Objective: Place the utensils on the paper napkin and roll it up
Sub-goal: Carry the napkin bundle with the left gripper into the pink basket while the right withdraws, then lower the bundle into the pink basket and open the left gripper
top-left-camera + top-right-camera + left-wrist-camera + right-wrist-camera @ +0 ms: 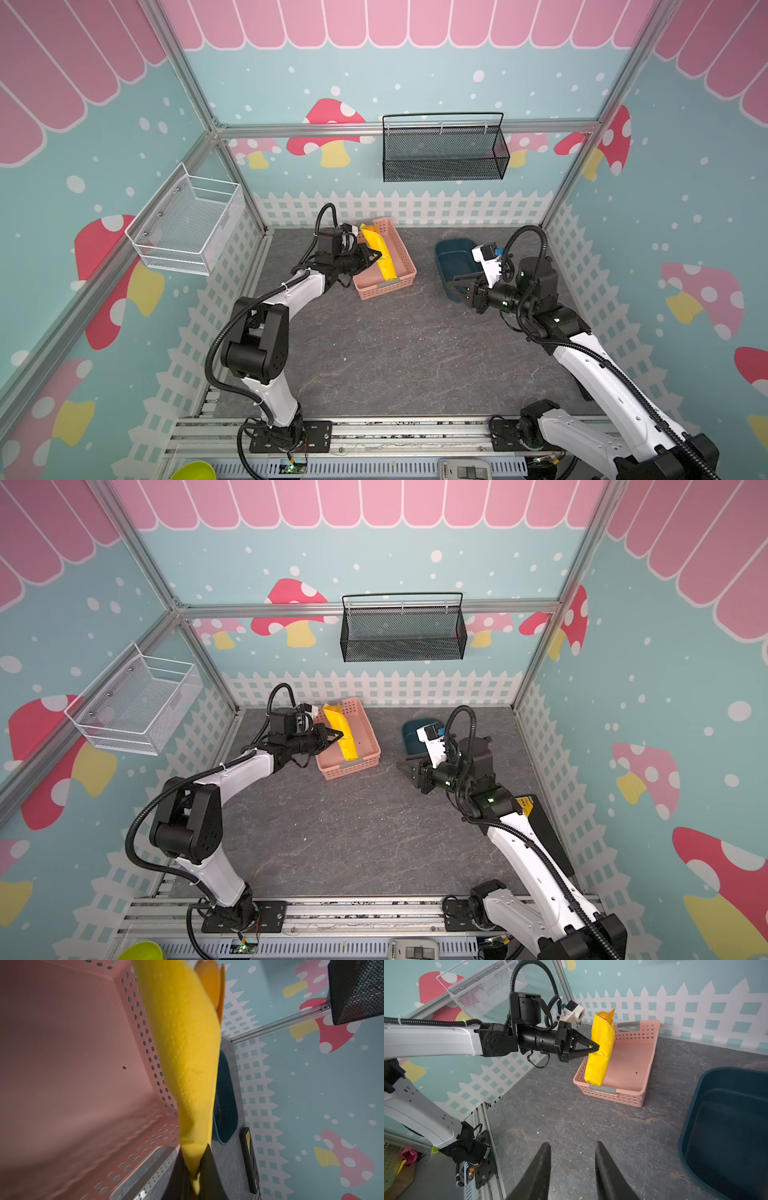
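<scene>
Left gripper (595,1047) pinching the rolled napkin (602,1061), utensils (605,1015) peeping from its far end, over the pink basket's (612,1097) left side: lower it level and release only once it rests, lest the roll unwind; right gripper (573,1144), jaws half apart and empty, hovers beside the blue tub (691,1118).

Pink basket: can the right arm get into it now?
Probably yes. Bare table lies between the open right pincer and the basket; only the roll in the left pincer hangs over part of it.
</scene>
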{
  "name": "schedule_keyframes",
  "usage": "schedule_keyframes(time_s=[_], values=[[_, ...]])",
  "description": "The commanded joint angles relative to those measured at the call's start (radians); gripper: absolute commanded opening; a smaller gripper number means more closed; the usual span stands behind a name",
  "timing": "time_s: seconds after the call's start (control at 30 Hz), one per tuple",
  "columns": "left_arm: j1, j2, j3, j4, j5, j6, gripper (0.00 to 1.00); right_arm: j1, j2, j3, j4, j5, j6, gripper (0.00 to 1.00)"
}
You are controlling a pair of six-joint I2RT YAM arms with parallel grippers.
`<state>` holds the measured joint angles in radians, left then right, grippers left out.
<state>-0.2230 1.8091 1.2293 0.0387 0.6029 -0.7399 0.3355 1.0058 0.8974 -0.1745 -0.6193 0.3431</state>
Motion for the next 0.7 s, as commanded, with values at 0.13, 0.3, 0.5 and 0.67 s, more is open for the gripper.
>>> schedule_keyframes(time_s=[0.13, 0.3, 0.5, 0.67], values=[[0.007, 0.126, 0.141, -0.041, -0.007, -0.038, 0.0, 0.005, -0.012, -0.019, -0.004, 0.013, -0.033, 0.37], [0.012, 0.226, 0.258, -0.117, -0.025, -0.029, 0.0, 0.004, -0.016, -0.025, -0.005, 0.011, -0.03, 0.37], [0.02, 0.385, 0.466, -0.287, -0.011, 0.014, 0.0, 0.006, -0.024, -0.025, -0.009, 0.004, -0.026, 0.37], [0.025, 0.492, 0.585, -0.342, 0.006, 0.024, 0.0, 0.004, -0.033, -0.025, -0.016, -0.002, -0.027, 0.37]])
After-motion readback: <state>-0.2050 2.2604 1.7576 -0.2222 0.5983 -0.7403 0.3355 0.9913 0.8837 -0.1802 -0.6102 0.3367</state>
